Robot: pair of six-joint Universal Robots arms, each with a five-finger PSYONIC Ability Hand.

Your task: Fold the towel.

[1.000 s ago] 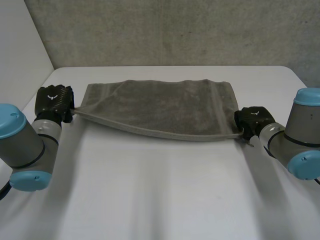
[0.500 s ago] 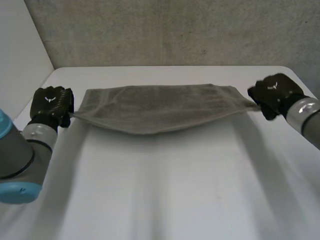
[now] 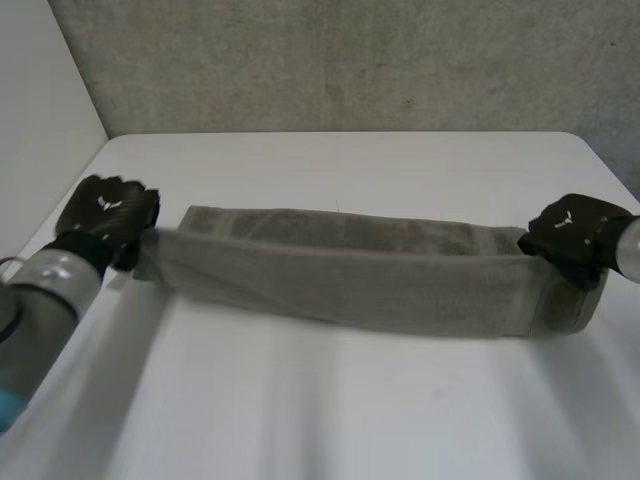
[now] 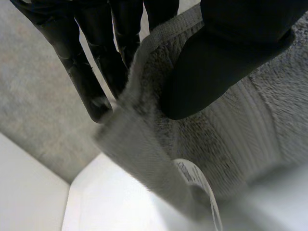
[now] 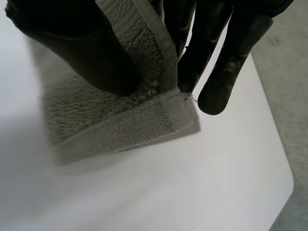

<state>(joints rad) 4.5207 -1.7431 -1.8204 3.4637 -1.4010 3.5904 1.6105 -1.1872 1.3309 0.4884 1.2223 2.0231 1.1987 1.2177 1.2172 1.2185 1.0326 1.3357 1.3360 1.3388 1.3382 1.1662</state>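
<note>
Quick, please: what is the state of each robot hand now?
Left robot hand: closed, pinching one end of the grey rectangular terry towel.
Right robot hand: closed, pinching the towel's other end.

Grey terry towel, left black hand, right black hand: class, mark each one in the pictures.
grey terry towel (image 3: 380, 290), head view, middle of the near layer.
left black hand (image 3: 105, 212), head view, back of the hand.
right black hand (image 3: 572, 232), head view, back of the hand.
</note>
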